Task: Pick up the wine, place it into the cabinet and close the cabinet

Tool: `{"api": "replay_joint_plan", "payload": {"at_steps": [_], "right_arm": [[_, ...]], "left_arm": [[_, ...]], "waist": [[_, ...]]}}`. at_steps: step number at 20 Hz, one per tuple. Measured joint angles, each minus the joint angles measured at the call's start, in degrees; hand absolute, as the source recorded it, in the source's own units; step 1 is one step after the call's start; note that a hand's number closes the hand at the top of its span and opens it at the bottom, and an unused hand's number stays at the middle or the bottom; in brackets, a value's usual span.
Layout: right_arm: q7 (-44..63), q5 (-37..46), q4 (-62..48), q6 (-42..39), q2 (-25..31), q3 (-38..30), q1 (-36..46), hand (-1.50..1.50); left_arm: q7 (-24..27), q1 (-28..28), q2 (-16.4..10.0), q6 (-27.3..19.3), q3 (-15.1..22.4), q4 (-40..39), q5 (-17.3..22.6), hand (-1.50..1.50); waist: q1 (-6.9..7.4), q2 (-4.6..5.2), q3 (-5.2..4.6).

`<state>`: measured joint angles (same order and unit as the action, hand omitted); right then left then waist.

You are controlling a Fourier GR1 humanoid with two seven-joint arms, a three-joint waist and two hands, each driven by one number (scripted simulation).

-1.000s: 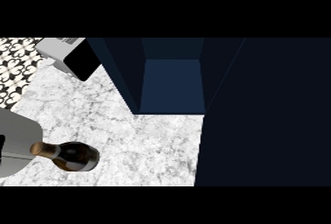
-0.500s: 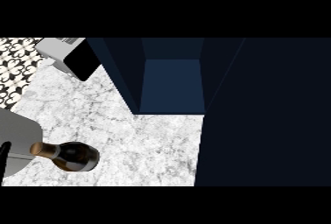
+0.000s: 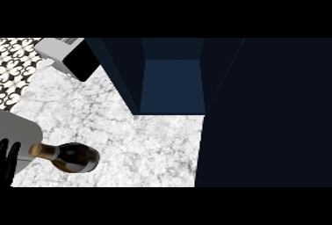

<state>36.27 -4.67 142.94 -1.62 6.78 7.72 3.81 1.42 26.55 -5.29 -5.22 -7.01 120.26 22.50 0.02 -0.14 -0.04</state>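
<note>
Head view. The wine bottle [image 3: 73, 157] stood on the marble counter [image 3: 142, 140] in the lower left of the frame. Its dark body was toward the centre and its gold-capped neck pointed at the left edge. It was well apart from the cabinet [image 3: 172, 83], whose blue interior lay open at upper centre. The cabinet door [image 3: 266, 114] filled the right side of the frame as a dark panel. A grey and black appliance [image 3: 66, 55] sat in the upper left corner.

The left hand [image 3: 7, 161] showed only as black fingers at the lower left edge, just beside the bottle neck. The fingers looked straight and held nothing. Contact with the bottle could not be confirmed. The right hand did not show.

Handling judgement:
- The bottle was probably glass, so rigid, fairly heavy if full, smooth-sided and breakable on the stone top.
- The wide body below the shoulder offered the better hold. The neck was narrow and gave poor control of the weight beneath it.
- The bottle would need to be kept upright and carried right and up into the open compartment, clear of the cabinet's side wall.

Pick not yet made.
</note>
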Motion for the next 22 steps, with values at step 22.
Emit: {"api": "replay_joint_plan", "payload": {"at_steps": [22], "right_arm": [[-0.27,-0.34,0.05,-2.31,-0.64,-2.76,-0.36,-1.50]], "left_arm": [[14.10,-8.37,1.03,9.01,-4.93,-25.92,-2.12,-1.50]], "waist": [[-0.27,0.06,0.03]]}}
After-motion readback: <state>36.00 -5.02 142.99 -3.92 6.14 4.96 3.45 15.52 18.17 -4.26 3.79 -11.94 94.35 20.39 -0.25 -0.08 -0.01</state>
